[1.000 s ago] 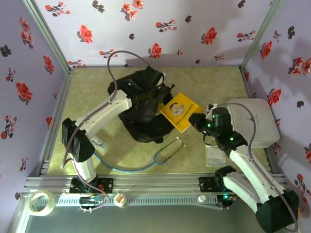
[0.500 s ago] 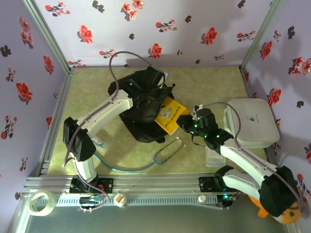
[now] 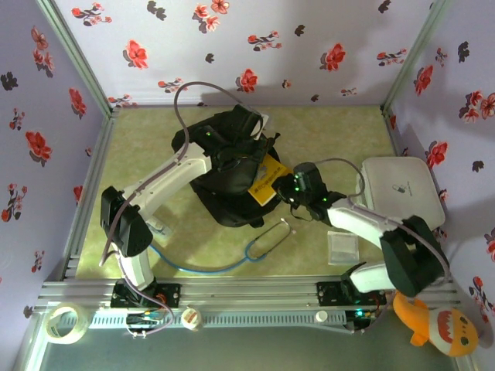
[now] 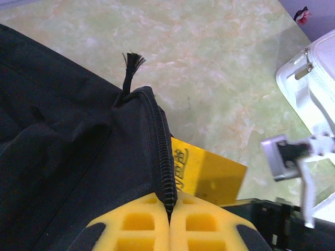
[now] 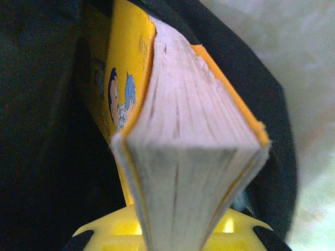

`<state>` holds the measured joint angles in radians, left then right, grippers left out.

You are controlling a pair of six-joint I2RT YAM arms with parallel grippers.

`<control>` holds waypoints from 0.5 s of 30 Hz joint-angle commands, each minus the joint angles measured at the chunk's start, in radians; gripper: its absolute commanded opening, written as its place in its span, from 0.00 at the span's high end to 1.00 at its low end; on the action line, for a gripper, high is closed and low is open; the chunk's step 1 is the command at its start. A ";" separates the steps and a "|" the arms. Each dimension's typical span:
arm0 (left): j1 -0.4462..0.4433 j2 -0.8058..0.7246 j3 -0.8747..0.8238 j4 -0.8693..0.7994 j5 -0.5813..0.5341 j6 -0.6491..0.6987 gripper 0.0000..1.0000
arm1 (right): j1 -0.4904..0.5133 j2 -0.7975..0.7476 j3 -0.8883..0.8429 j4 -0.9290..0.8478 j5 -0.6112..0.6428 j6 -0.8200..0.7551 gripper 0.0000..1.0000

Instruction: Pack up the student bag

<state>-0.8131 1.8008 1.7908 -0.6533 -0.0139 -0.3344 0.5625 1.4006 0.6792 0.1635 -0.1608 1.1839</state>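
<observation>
Pinching student bag (image 4: 63,146) rim, closed left pincer (image 4: 169,208); right pincer (image 5: 178,232) beside it, clamping yellow book (image 5: 183,130).

Bag (image 3: 220,197) sits mid-worktop (image 3: 147,139), twd the back. Book (image 3: 268,178) is partly in bag's right side, w/ its near end clamped in right end effector (image 5: 175,230). Left end effector (image 4: 169,212) pinches bag's zip edge, just left of book. Stethoscope (image 3: 267,239) lies in front of bag. Case (image 3: 402,193) is well right, w/ small box (image 3: 343,247) in front of it.
</observation>
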 commanded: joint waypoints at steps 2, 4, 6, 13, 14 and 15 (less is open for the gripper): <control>0.007 -0.005 0.058 0.098 0.036 -0.017 1.00 | 0.017 0.111 0.094 0.055 0.013 0.056 0.97; 0.011 -0.003 0.063 0.098 0.036 -0.020 1.00 | 0.022 0.163 0.124 0.075 0.023 0.075 0.97; 0.018 -0.004 0.062 0.101 0.034 -0.030 1.00 | 0.022 0.223 0.150 0.141 0.008 0.095 0.97; 0.046 -0.002 0.058 0.100 0.033 -0.076 1.00 | 0.040 0.415 0.259 0.245 -0.058 0.165 0.96; 0.050 0.000 0.058 0.101 0.033 -0.083 1.00 | 0.040 0.436 0.264 0.257 -0.059 0.176 0.96; 0.052 0.002 0.058 0.097 0.033 -0.086 1.00 | 0.040 0.451 0.263 0.275 -0.057 0.182 0.95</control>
<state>-0.7677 1.8008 1.7985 -0.6365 -0.0055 -0.3859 0.5922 1.8050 0.9234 0.4133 -0.1944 1.3193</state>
